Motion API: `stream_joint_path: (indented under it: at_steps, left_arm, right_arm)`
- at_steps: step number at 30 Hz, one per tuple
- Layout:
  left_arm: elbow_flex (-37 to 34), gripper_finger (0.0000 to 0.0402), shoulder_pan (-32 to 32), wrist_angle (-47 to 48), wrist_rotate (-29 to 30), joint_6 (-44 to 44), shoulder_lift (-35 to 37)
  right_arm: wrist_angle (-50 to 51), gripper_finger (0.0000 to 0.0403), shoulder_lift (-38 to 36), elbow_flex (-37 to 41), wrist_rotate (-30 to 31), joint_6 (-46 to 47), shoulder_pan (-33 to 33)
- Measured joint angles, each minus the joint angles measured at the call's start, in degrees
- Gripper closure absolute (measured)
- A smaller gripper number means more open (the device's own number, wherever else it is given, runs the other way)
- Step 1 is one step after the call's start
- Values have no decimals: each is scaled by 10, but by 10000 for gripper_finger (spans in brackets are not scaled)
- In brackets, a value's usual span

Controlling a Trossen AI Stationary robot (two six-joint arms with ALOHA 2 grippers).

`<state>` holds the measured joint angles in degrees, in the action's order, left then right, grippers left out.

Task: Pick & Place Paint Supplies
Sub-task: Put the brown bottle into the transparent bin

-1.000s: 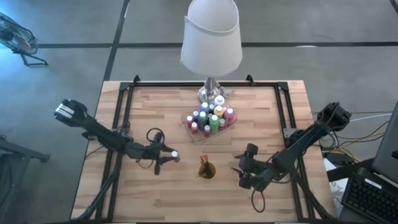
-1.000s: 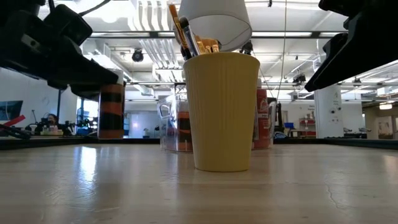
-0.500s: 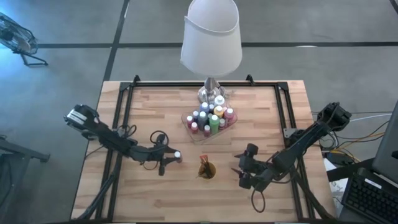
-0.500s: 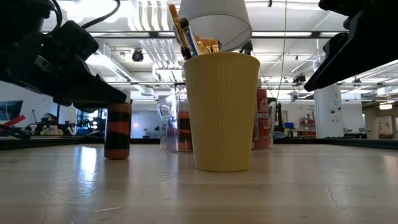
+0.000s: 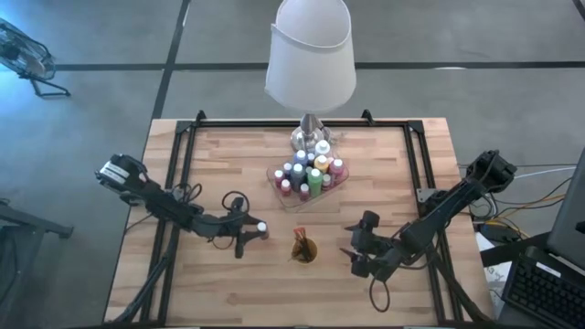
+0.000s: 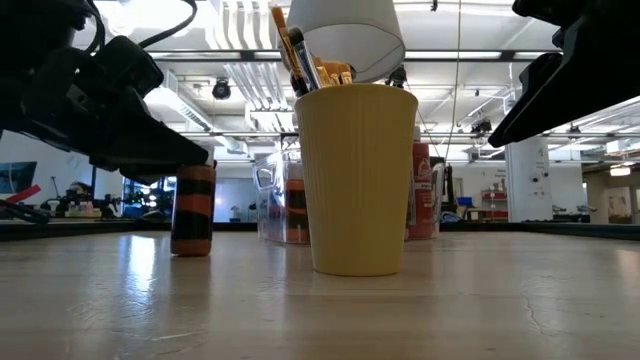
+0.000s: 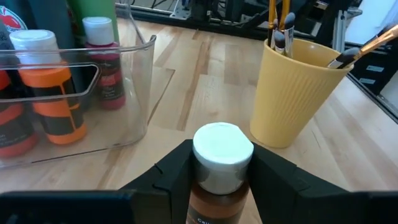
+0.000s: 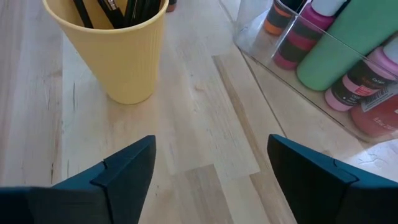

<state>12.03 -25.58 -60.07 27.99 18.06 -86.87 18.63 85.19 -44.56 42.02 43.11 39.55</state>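
A brown-orange paint bottle (image 7: 222,186) with a white cap (image 5: 262,228) stands upright on the table, left of the yellow cup (image 5: 304,249) that holds several brushes (image 6: 300,55). My left gripper (image 5: 257,231) is shut on this bottle. Several more white-capped paint bottles (image 5: 306,174) stand in the clear tray (image 7: 134,93) near the lamp. My right gripper (image 8: 211,142) hangs open over bare wood, to the right of the cup, with nothing between its fingers. My left gripper pinches the bottle between its two fingers (image 7: 171,177), by the white cap. The fingers come nearly level from the table's left. The bottle stands upright with its base (image 6: 192,250) on the table.
A lamp with a white shade (image 5: 311,64) stands at the far middle, right behind the tray. A black frame (image 5: 187,155) runs along the table's left, far and right sides. Bare wood lies along the near edge and at the far left.
My left gripper has sunk with the paint bottle. The bottle hung clear of the table a second ago and now stands on its base, still upright between the fingers.
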Motion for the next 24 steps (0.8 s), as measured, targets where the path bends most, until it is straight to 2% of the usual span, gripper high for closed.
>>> stream_joint_path:
  at_steps: [9, 24]
  left_arm:
    - [3, 199, 0, 4, -10, 1, 0]
    - [3, 193, 0, 37, -19, -33, 48]
  right_arm:
    - [0, 81, 0, 0, 0, 0, 0]
    - [0, 53, 0, 0, 0, 0, 0]
